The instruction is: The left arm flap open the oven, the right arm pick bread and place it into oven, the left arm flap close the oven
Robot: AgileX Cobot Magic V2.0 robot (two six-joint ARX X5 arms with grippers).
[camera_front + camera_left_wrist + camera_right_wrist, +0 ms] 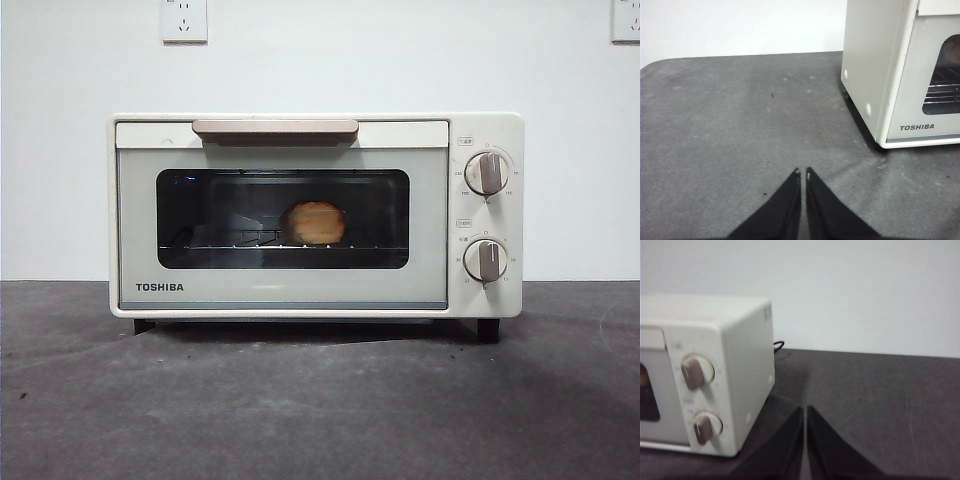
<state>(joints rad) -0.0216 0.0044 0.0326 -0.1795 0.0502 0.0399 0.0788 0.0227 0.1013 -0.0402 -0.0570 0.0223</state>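
Observation:
The cream-white Toshiba oven (300, 290) stands mid-table with its door shut and the beige handle (275, 128) at the top. Through the dark window the golden bread (314, 223) rests on the wire rack inside. My left gripper (802, 173) hovers over the table off the oven's (867, 65) left side, jaws shut and empty. On the other side, my right gripper (804, 409) sits by the oven's (747, 370) knob end, also shut and holding nothing. Neither arm shows in the front view.
Two beige knobs (487, 173) sit on the oven's right panel. A dark grey table (320, 410) runs to a white wall with two sockets (184, 20). A black cable (778, 345) trails behind the oven.

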